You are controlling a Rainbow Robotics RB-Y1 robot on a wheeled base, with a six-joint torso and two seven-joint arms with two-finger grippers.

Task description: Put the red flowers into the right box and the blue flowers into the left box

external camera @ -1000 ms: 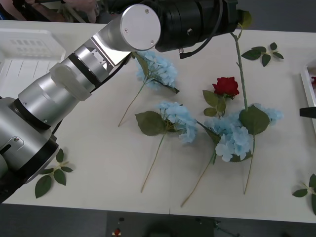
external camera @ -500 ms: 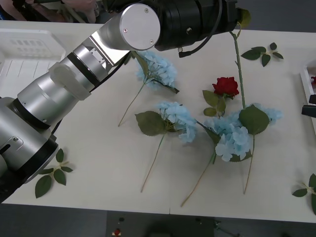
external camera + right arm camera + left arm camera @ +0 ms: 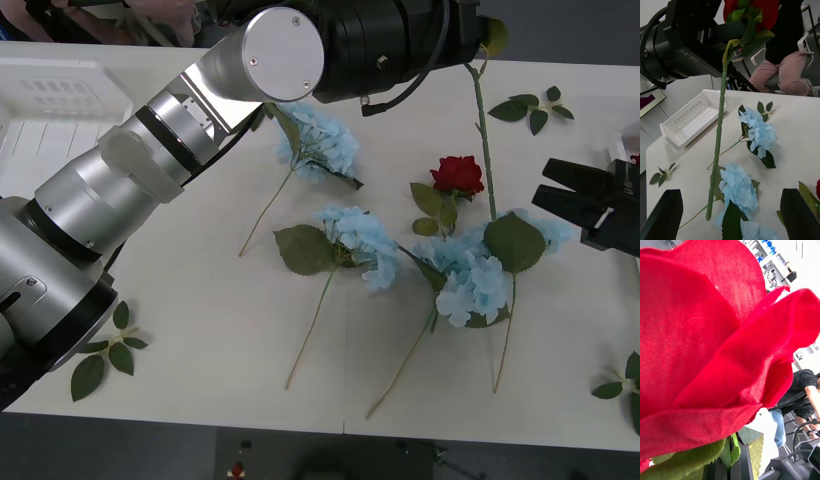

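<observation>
My left gripper point(image 3: 478, 40) is raised over the table's far side, shut on a red flower just under its bloom point(image 3: 707, 333). The green stem point(image 3: 486, 140) hangs down to the blue flowers. A second red flower point(image 3: 458, 174) lies on the table among the blue flowers point(image 3: 355, 238) point(image 3: 470, 270) point(image 3: 320, 135). My right gripper point(image 3: 545, 183) comes in from the right edge raised well above the table, open, a short way right of the hanging stem point(image 3: 718, 142); its black fingers point(image 3: 662, 213) hold nothing. The left box point(image 3: 50, 110) stands at the far left. A narrow edge of the right box point(image 3: 624, 135) shows at the far right.
Loose green leaf sprigs lie at the front left point(image 3: 105, 350), the back right point(image 3: 535, 105) and the front right point(image 3: 625, 385). My left arm point(image 3: 150, 170) spans the table diagonally. A seated person point(image 3: 786, 71) is behind the table.
My right gripper has come in from the right edge toward the hanging stem, its open fingers now in plain sight. The left arm and its held flower have barely moved.
</observation>
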